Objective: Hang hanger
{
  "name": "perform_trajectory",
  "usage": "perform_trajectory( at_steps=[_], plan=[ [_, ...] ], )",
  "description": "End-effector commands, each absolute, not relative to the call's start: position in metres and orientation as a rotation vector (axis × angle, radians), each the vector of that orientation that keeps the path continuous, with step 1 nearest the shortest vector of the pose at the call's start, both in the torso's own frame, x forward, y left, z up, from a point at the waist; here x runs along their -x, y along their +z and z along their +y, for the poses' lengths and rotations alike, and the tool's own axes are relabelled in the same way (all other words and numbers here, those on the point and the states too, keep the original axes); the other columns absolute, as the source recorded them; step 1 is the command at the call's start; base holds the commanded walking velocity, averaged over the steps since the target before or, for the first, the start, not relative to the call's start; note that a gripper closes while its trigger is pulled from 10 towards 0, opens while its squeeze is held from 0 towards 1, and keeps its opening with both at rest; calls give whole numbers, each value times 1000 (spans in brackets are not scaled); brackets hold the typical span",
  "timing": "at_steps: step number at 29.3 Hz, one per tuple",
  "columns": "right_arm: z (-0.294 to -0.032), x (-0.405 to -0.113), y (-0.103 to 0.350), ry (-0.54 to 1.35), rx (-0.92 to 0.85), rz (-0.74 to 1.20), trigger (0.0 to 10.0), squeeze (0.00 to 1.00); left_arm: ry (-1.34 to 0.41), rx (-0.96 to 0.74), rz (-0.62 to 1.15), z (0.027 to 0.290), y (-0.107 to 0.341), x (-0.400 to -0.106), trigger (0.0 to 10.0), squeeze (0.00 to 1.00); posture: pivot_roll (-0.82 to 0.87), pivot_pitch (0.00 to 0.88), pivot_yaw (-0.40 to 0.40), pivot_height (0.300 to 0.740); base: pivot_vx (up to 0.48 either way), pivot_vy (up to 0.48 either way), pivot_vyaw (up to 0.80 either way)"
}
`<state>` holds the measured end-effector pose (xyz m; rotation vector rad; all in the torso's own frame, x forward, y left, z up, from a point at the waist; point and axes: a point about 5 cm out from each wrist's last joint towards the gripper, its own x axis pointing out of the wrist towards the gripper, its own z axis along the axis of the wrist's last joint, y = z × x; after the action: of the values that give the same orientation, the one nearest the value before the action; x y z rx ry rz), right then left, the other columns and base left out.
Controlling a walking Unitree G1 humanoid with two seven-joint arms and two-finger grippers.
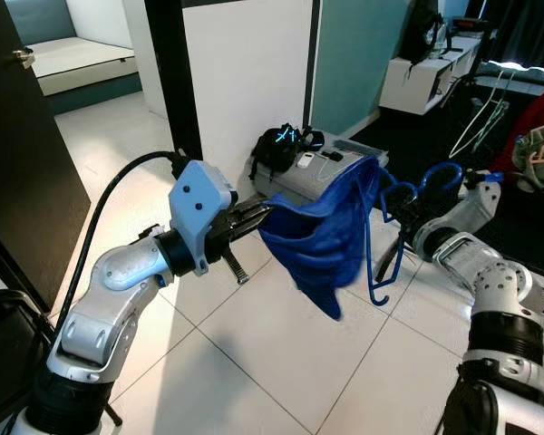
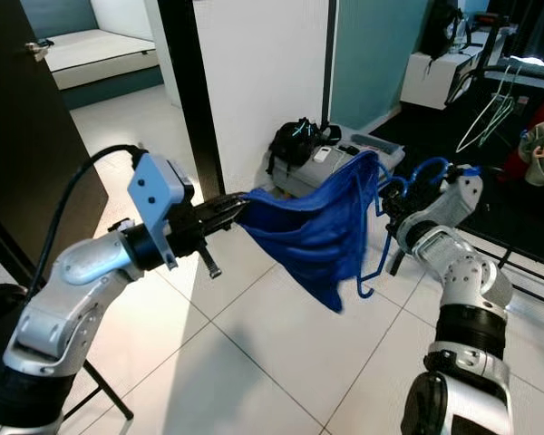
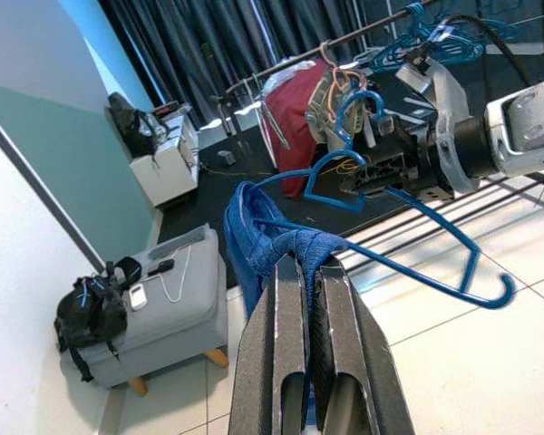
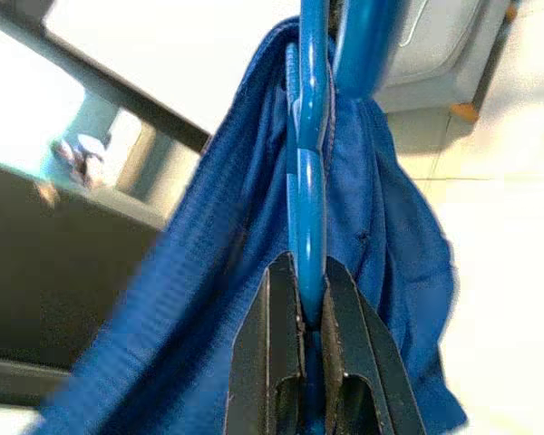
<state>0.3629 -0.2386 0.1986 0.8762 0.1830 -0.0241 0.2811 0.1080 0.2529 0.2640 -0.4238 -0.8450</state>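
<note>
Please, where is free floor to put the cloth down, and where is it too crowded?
Free: the white tile floor below the blue garment, between the two arms. Crowded: the grey ottoman by the wall carries a black bag and small devices. The left gripper holds the garment and the right gripper the blue hanger.

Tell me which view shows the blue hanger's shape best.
Left wrist view: the blue hanger shows hook, shoulder and arm, held by the right gripper. Both eye views hide much behind the blue garment; the right wrist view shows one bar.
</note>
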Motion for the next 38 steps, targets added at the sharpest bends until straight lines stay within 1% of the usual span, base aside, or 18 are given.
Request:
perform_trajectory(
  at_steps=[1, 3, 4, 6, 9, 10, 12, 15, 22, 25, 26, 27, 29, 30, 31, 33, 37, 38],
  plan=[
    [-237, -368, 210, -57, -980, 107, 10000, 0, -898, -255, -447, 91, 251, -273, 10000, 0, 24, 0, 3, 740, 0, 0, 0],
    [-237, -368, 210, -57, -980, 107, 10000, 0, -898, -255, -447, 91, 251, -273, 10000, 0, 24, 0, 3, 740, 0, 0, 0],
    [-235, -371, 212, -81, -1021, 85, 10000, 0, -930, -240, -442, 80, 247, -269, 10000, 0, 24, 0, 3, 740, 0, 0, 0],
    [-235, -371, 212, -81, -1021, 85, 10000, 0, -930, -240, -442, 80, 247, -269, 10000, 0, 24, 0, 3, 740, 0, 0, 0],
    [-239, -373, 216, -210, -1062, 3, 10000, 0, -1022, -184, -443, 51, 240, -255, 10000, 0, 31, 0, -2, 740, 0, 0, 0],
    [-239, -373, 216, -210, -1062, 3, 10000, 0, -1022, -184, -443, 51, 240, -255, 10000, 0, 31, 0, -2, 740, 0, 0, 0],
    [-244, -373, 218, -271, -1067, -38, 10000, 0, -1054, -163, -446, 43, 239, -249, 10000, 0, 30, 0, 0, 740, 0, 0, 0],
    [-245, -374, 221, -288, -1076, -57, 10000, 0, -1057, -159, -447, 41, 238, -248, 10000, 0, 30, 0, 0, 740, 0, 0, 0],
    [-241, -375, 225, -303, -1034, -74, 10000, 0, -1062, -147, -449, 35, 239, -248, 10000, 0, 36, 0, -3, 740, 0, 0, 0],
    [-233, -375, 220, -322, -988, -62, 10000, 0, -1060, -100, -465, 28, 245, -249, 10000, 0, 38, 0, -1, 740, 0, 0, 0],
    [-226, -376, 218, -317, -954, -51, 10000, 0, -1061, -64, -474, 22, 249, -249, 10000, 0, 41, 0, 1, 740, 0, 0, 0],
    [-226, -376, 218, -317, -954, -51, 10000, 0, -1061, -64, -474, 22, 249, -249, 10000, 0, 41, 0, 1, 740, 0, 0, 0],
    [-211, -378, 214, -290, -900, -15, 10000, 0, -1067, -7, -480, 12, 253, -247, 10000, 0, 39, 0, 2, 740, 0, 0, 0],
    [-200, -379, 213, -254, -870, 0, 10000, 0, -1080, 14, -470, 7, 251, -246, 10000, 0, 36, 0, 3, 740, 0, 0, 0],
    [-200, -379, 213, -254, -870, 0, 10000, 0, -1080, 14, -470, 7, 251, -246, 10000, 0, 36, 0, 3, 740, 0, 0, 0],
    [-188, -379, 212, -205, -854, 18, 10000, 0, -1099, 32, -451, -1, 247, -243, 10000, 0, 36, 0, 3, 740, 0, 0, 0],
    [-178, -379, 209, -160, -858, 46, 10000, 0, -1109, 43, -434, -6, 244, -240, 10000, 0, 36, 0, 3, 740, 0, 0, 0],
    [-166, -377, 207, -84, -847, 86, 10000, 0, -1093, 63, -414, -8, 241, -241, 10000, 0, 36, 0, 4, 740, 0, 0, 0]
  ],
)
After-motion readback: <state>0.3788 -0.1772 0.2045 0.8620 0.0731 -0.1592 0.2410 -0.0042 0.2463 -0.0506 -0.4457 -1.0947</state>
